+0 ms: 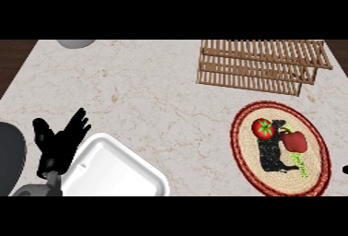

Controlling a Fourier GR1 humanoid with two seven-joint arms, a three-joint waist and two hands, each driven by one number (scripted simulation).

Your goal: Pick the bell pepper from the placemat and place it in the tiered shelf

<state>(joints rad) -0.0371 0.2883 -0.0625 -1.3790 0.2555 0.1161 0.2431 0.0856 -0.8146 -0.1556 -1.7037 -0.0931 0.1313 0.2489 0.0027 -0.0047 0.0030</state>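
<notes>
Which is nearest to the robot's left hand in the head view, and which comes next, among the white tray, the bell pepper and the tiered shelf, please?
Measured from the left hand, open at the view's left:
1. White tray: right beside the hand, lower left.
2. Bell pepper: across the counter, on the round placemat at the right.
3. Tiered shelf: upper right, farthest.

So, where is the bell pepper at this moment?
In the head view, the bell pepper lies on the round placemat at the right, beside a tomato, below the wooden tiered shelf.

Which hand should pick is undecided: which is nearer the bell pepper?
Right. The right hand shows at the edge right of the bell pepper; the left hand rests far to its left.
</notes>
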